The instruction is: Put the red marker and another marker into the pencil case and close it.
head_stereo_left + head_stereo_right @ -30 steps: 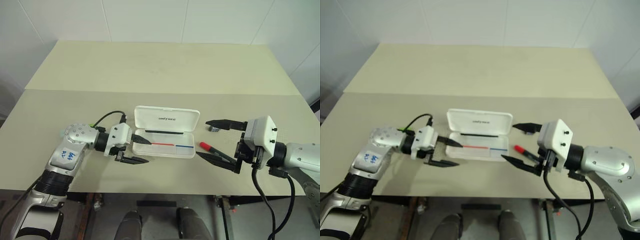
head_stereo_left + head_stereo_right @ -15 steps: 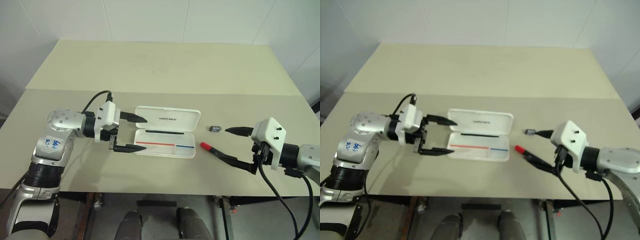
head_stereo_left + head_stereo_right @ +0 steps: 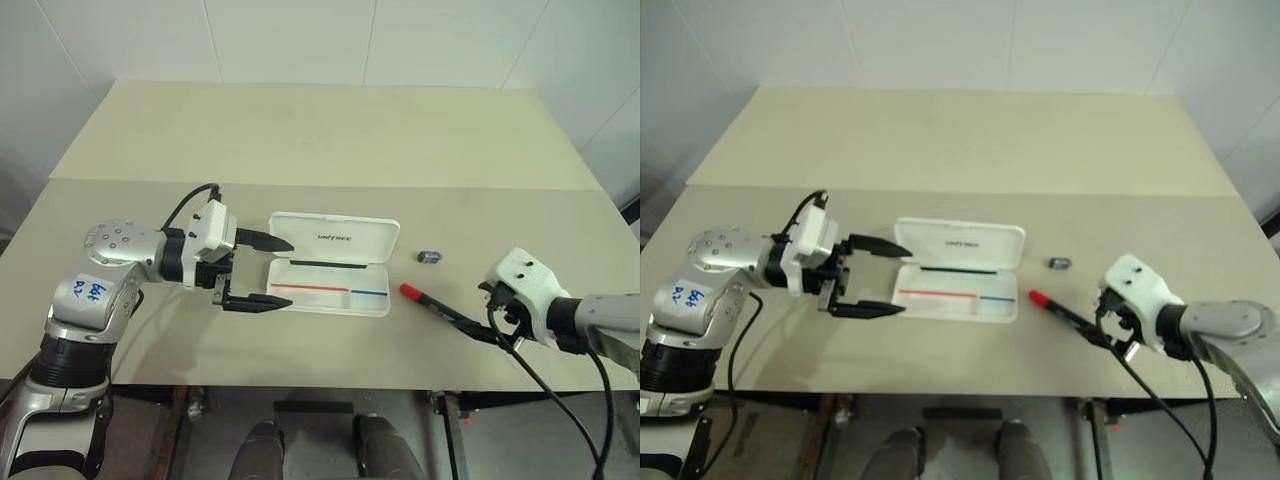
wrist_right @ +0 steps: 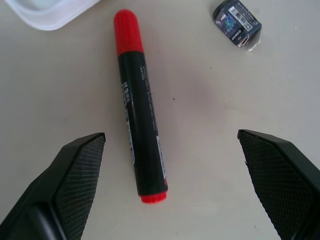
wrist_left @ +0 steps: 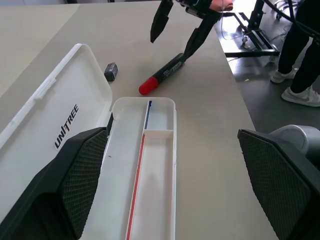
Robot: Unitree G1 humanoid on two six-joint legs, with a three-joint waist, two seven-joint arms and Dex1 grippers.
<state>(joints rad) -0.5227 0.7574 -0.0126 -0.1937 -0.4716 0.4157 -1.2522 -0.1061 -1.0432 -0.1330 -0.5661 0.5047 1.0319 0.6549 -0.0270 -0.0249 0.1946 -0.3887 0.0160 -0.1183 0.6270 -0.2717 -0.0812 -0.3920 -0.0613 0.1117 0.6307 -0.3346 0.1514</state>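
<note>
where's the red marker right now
The red marker lies on the table just right of the open pencil case, cap end nearest the case, with the open right gripper above its black barrel.

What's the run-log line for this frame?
case: pencil case lid open, tray empty | red marker on table beside case | left gripper open at case | right gripper open over marker
</note>
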